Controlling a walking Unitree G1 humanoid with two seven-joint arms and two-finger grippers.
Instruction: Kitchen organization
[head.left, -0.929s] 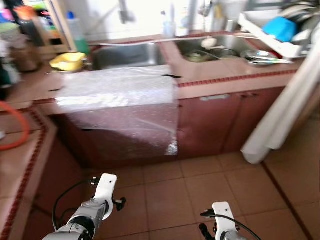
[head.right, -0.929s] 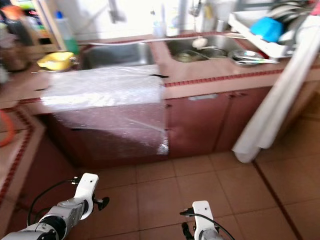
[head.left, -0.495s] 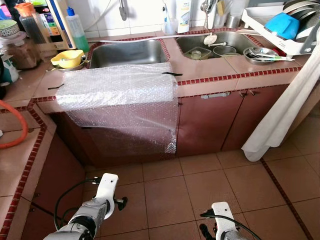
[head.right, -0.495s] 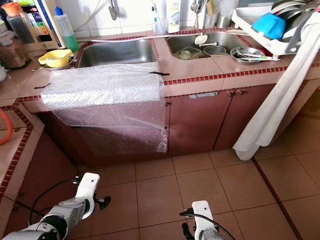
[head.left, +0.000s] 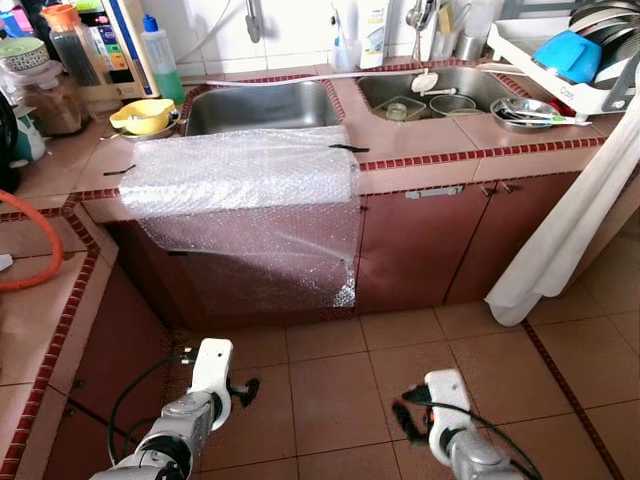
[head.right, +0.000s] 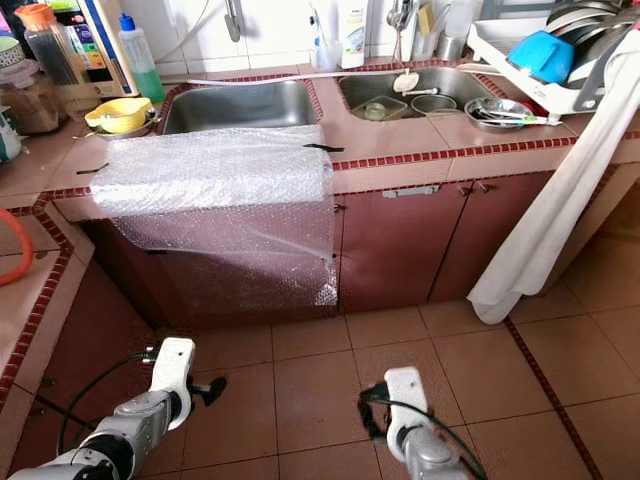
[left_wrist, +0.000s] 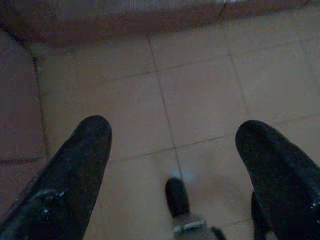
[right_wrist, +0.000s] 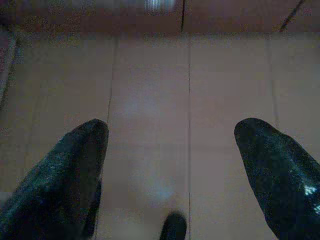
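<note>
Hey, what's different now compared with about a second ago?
Mostly the camera: the blur has cleared and the view has shifted slightly, so the counter sits a little differently in frame. The right gripper has risen a bit and the left gripper barely moved; both hang open over the floor tiles, holding nothing. The bubble wrap, sinks and dish rack stayed put.

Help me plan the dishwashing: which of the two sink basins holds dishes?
The right basin, beside the dish rack: it holds small bowls. The left basin, behind the bubble wrap, looks empty.
</note>
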